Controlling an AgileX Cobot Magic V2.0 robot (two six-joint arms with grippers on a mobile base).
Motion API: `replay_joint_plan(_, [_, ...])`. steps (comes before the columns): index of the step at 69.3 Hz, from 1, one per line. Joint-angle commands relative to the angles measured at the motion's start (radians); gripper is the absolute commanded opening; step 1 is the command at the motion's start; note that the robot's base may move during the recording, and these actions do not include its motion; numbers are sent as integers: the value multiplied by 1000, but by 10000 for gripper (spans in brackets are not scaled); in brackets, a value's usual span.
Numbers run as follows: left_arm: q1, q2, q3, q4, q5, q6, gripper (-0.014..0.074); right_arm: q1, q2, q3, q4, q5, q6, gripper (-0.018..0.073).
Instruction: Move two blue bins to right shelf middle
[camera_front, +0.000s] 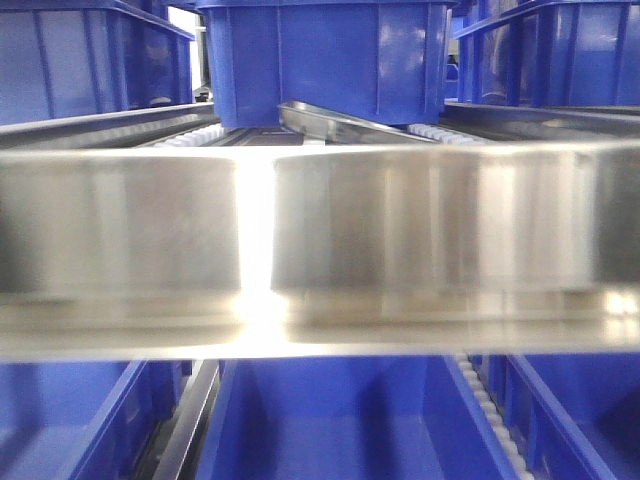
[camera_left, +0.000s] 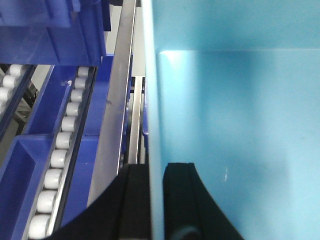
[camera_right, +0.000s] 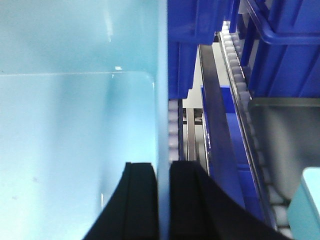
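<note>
Ahead, a steel beam (camera_front: 400, 250) spans below the blue bin (camera_front: 330, 55).

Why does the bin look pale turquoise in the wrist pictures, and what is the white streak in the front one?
Front view: the steel rail is close to the lens, so blurred, and a light glares off it as that streak. Left wrist view: the bin, pinched by the left fingers, really is pale turquoise. Right wrist view: same colour.
</note>
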Motion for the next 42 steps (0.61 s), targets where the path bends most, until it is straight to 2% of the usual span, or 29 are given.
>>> replay_joint_plan(1, [-10,-13,-11,5,-29,-1,-111,1,-9,-14,-30,-48,-1,-162])
replay_joint_plan(42, [-10,-13,-11,5,-31,-1,-111,1,-7,-14,-30,-47,-1,-162])
